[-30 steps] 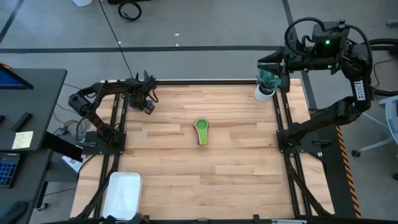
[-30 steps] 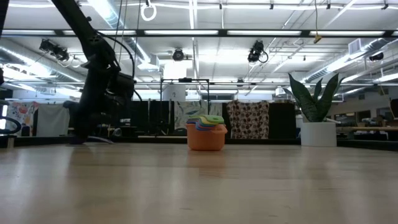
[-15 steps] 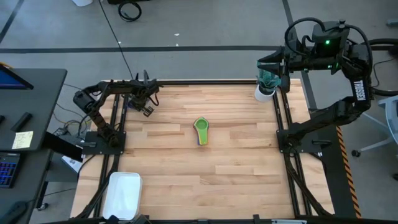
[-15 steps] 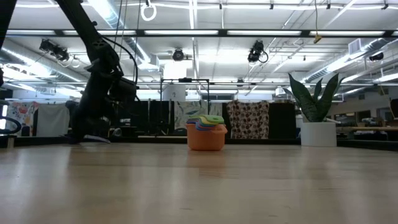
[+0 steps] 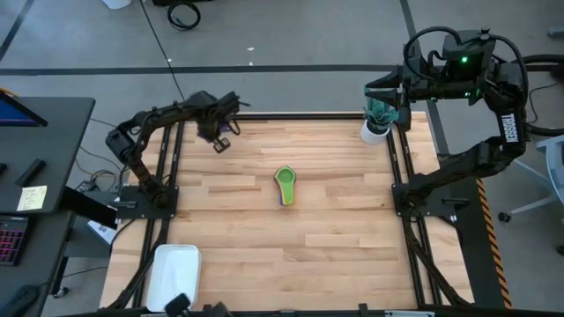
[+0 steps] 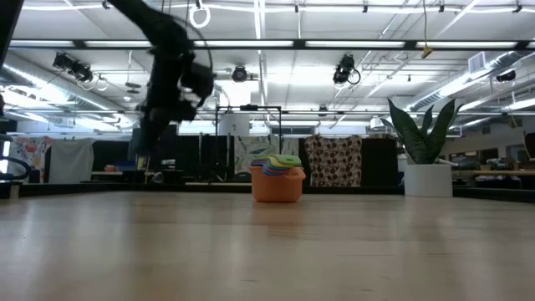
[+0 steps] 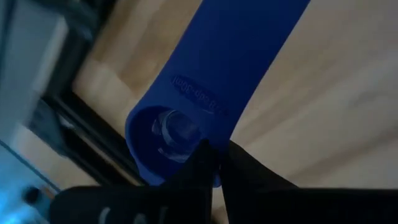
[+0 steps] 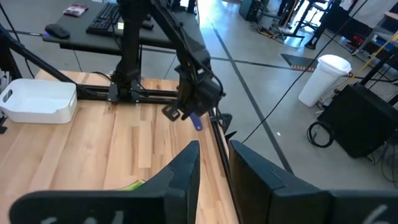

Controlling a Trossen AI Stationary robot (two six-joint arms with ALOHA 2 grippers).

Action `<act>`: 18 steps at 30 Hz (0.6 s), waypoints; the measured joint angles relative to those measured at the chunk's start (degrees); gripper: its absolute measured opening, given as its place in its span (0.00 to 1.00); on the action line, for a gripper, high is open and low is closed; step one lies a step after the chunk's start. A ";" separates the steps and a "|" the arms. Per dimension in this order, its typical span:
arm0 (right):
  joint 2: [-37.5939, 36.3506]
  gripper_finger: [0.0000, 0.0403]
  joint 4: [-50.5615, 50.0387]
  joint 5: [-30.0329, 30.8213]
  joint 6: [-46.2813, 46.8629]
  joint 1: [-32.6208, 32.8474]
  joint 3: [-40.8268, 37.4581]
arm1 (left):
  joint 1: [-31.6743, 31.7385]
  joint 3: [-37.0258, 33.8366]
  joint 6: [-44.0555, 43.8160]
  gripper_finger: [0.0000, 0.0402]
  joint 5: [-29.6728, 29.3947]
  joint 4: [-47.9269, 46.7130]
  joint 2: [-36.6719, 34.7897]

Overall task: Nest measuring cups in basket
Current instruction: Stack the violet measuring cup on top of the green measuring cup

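My left gripper (image 5: 220, 142) hangs above the table's far left part, shut on a dark blue measuring cup (image 7: 217, 68). From the right wrist view that cup (image 8: 196, 122) shows as a small blue tab below the left gripper's fingers. The other measuring cups sit nested in one stack (image 5: 285, 185) at mid-table, green on top and orange at the bottom (image 6: 277, 186), resting on the wood. The white basket (image 5: 175, 274) lies at the near left corner. My right gripper (image 8: 214, 165) is open, waiting high over the far right corner. My left gripper pinches the dark blue cup between its two fingers at the bowl end (image 7: 200, 148). The flat handle (image 7: 249, 43) runs on away from the fingertips. The cup is lifted clear of the table.
A white potted plant (image 5: 376, 124) stands at the far right corner, under my right arm. Dark frame rails (image 5: 401, 167) run along the table's left and right sides. Bare wood lies between the stack and the basket.
My left gripper has risen well above the table and shifted a little toward the right and the far edge, turning as it went. The stack of cups has stayed where it was.
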 joint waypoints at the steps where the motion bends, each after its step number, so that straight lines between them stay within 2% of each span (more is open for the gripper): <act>1: 0.00 0.23 -0.02 0.00 -0.14 0.00 0.00 | -1.20 2.55 2.16 0.04 -0.01 -1.97 0.00; 6: 0.00 0.23 0.00 0.00 -0.19 0.00 0.00 | -9.19 14.81 14.99 0.04 -0.19 -7.24 -0.04; 10: 0.00 0.23 -0.15 -0.16 -0.17 0.00 0.00 | -16.67 22.49 27.35 0.04 1.44 -6.94 -0.07; 14: 0.00 0.23 -0.18 -0.17 -0.17 0.00 -0.01 | -24.25 25.72 35.45 0.04 1.69 -5.08 0.42; 18: 0.00 0.23 -0.97 -0.22 -0.17 0.00 0.00 | -30.41 25.85 36.82 0.04 1.15 1.15 1.66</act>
